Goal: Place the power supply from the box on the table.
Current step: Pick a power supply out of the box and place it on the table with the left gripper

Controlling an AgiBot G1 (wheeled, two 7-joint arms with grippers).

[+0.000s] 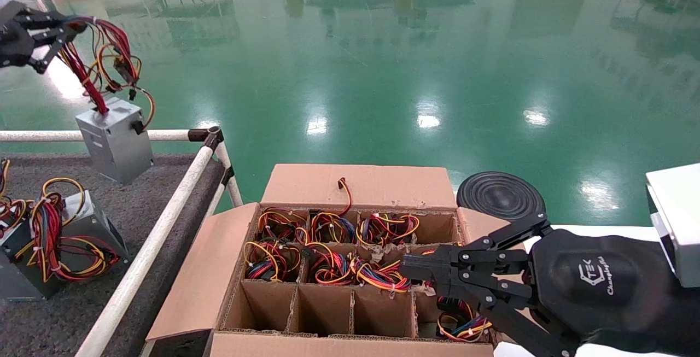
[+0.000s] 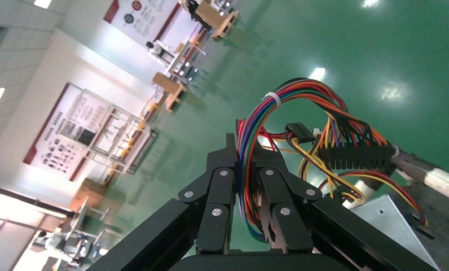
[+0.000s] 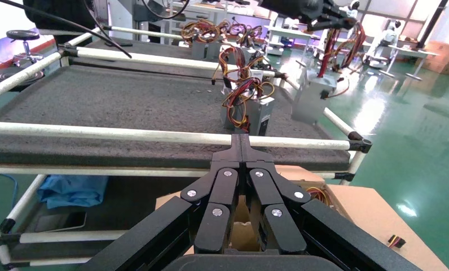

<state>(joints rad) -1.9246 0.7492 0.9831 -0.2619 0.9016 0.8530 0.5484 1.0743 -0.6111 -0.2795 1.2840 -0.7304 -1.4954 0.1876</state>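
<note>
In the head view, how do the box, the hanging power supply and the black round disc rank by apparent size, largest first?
1. The box, clearly largest.
2. The black round disc.
3. The power supply, hanging by its wires from the left gripper.

The last two look close; differing camera distance makes their order unsure.

The right gripper (image 1: pixel 407 269) has a black cover with white letters. They look like "TEK". The small slanted word beside them looks like "Changingtek".

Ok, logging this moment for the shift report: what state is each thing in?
left gripper: shut on wires, raised
power supply: hanging by its wires above table corner
table: holds other supplies
box: flaps open, three front cells empty
right gripper: shut, empty, over box
</note>
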